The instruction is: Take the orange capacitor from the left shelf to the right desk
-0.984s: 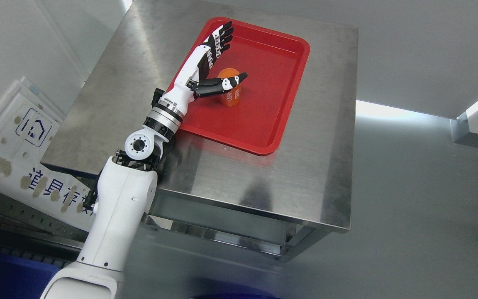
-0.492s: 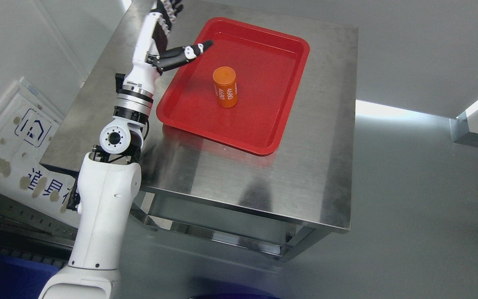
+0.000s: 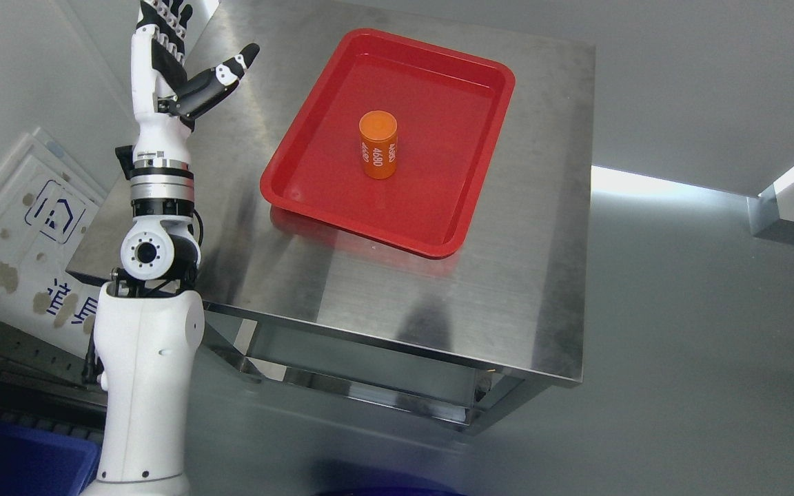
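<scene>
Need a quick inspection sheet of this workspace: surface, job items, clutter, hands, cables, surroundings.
Surface: steel desk, bare apart from the tray.
Job's things: orange capacitor upright in the red tray, nothing touching it.
Clutter: nothing seen.
Hands: left hand open, raised at the desk's left edge, clear of the tray; right not in view.
Cables: nothing seen.
Surroundings: white signboard lower left, blue bin at bottom left.

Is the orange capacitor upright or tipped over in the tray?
Upright: the orange capacitor stands on end in the red tray, flat top showing.
</scene>
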